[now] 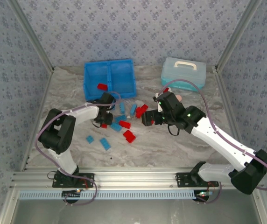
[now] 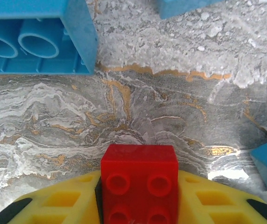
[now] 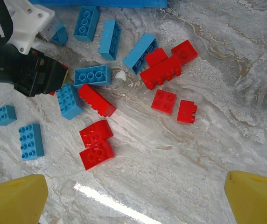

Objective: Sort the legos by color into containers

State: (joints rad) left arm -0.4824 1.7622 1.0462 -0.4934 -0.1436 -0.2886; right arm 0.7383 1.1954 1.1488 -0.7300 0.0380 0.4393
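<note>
Red and blue bricks (image 3: pixel 164 74) lie mixed in the middle of the tabletop (image 3: pixel 217 140), so the sorting looks only just begun. One red brick (image 1: pixel 102 86) sits in the left half of the blue tray (image 1: pixel 122 79) near the far edge. The left gripper (image 2: pixel 139 200) squeezes another red brick (image 2: pixel 139 172) low over the tabletop. The right gripper (image 3: pixel 136 198) hangs above the pile, fingers wide apart, holding nothing.

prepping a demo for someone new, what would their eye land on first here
The scatter of red and light blue legos sits mid-table between the two arms. Behind it the bright blue tray holds just one red lego in its left compartment, and the left gripper pinches a red brick between its yellow fingers.
</note>
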